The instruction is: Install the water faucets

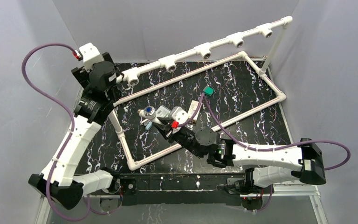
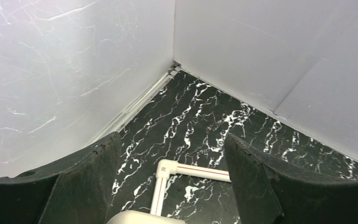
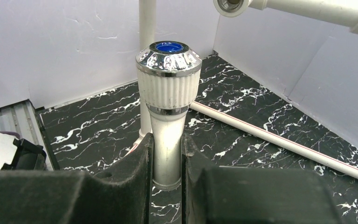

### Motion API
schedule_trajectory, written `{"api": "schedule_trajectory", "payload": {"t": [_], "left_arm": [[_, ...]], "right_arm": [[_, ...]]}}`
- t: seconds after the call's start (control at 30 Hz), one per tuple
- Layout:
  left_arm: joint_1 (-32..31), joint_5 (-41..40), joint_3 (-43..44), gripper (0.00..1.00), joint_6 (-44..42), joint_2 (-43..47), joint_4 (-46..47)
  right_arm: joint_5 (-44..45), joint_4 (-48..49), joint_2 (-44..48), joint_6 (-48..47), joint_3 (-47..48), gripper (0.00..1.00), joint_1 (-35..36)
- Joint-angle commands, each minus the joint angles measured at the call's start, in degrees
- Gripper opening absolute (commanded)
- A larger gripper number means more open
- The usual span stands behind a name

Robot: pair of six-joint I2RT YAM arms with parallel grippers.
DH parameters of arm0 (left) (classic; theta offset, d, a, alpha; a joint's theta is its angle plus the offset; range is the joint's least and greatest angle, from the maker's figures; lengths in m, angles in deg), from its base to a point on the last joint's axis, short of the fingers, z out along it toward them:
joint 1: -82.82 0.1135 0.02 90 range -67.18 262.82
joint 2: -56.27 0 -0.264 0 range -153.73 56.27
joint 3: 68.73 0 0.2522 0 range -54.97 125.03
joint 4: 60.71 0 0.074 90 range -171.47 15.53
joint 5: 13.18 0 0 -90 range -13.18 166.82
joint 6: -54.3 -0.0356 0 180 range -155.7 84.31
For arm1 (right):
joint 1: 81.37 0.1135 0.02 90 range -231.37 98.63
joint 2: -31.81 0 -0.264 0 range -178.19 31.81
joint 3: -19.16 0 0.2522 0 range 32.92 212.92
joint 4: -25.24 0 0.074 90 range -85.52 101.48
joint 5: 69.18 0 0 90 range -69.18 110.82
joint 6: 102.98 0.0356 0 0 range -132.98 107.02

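While the right gripper (image 3: 167, 154) clamps the faucet (image 3: 168, 84) by its stem (knob clear, likely for aiming at a socket (image 1: 133, 78)), the left gripper (image 2: 171, 163) hovers, fingers apart

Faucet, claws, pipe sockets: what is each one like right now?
Faucet: gripped by its stem, not in any socket.
Right claw: shut on the faucet.
Left claw: open, holding nothing.
Sockets: all five empty.
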Motion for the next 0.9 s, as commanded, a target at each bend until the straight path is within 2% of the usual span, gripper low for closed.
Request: {"api": "schedule_trajectory", "payload": {"t": [0.0, 0.17, 0.33, 0.63, 0.87], "left_arm": [[-0.32, 1.72, 3.4, 0.77, -1.75, -4.61, -1.22], [-0.15, -0.6, 7.84, 0.77, -6.72, -6.29, 2.86], [1.71, -0.1, 7.91, 0.77, -11.79, -7.46, 8.13], [8.71, 9.51, 4.26, 0.79, -6.02, -9.41, 4.67], [9.87, 12.15, -1.34, 0.79, -5.0, -8.5, 4.63]], "right_arm": [[1.01, 6.29, -0.1, -2.3, 2.54, 0.01, 0.38], [1.39, 5.84, -0.56, -2.67, 3.01, 0.01, 0.37], [0.94, 6.48, -0.75, -2.53, 2.72, 0.01, 0.37], [-0.35, 11.58, -0.87, -5.38, 3.79, 0.01, 0.85], [5.89, 18.77, -5.22, -16.37, 6.5, 0.01, 3.26]]}}
